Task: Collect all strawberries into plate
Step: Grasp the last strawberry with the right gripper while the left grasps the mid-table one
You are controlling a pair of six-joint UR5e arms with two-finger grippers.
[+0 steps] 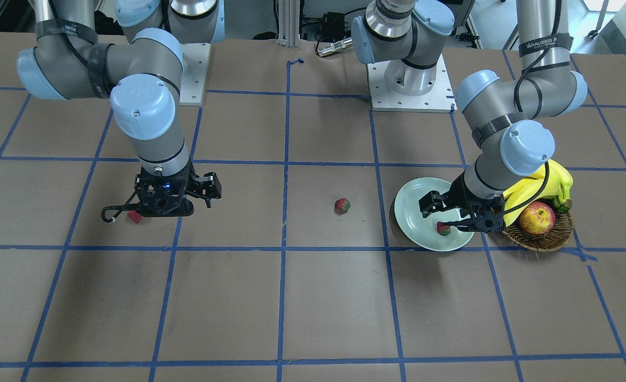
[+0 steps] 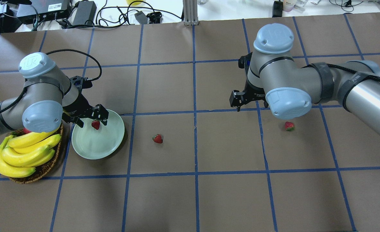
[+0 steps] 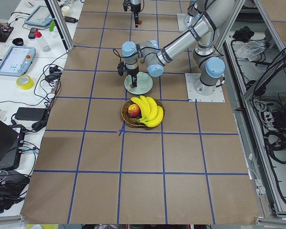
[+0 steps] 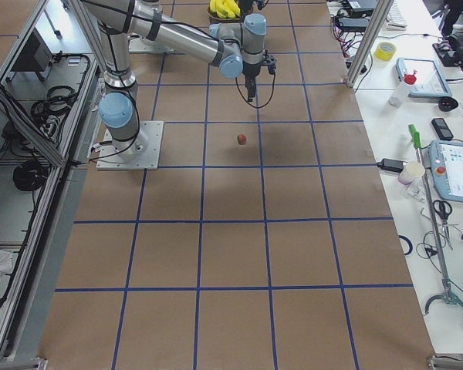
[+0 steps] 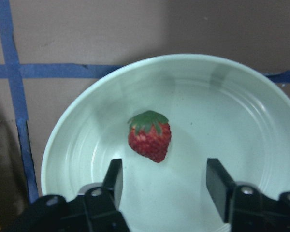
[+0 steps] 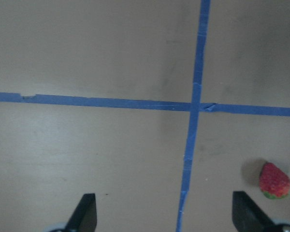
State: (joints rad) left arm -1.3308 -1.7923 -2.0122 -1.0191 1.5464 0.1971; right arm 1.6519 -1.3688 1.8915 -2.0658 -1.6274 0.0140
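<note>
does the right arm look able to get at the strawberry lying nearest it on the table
Probably yes. The right claw hangs open over the table, and the strawberry lies alone just to one side of it, with nothing between them. It would need a short sideways shift first.

A: Finish check. The plate (image 5: 241, 121): smooth, glossy glaze. The strawberry (image 5: 150, 137) on it: pitted skin, faint sheen.
B: Noted. The table cover (image 2: 228, 199): matt brown, paper-like. The blue tape (image 5: 63, 71): matt.
A: At frame right, the basket (image 1: 546, 243): rough woven wicker.
B: The arm tube (image 2: 373, 100): satin metal. The joint cap (image 2: 273, 38): smooth plastic.
</note>
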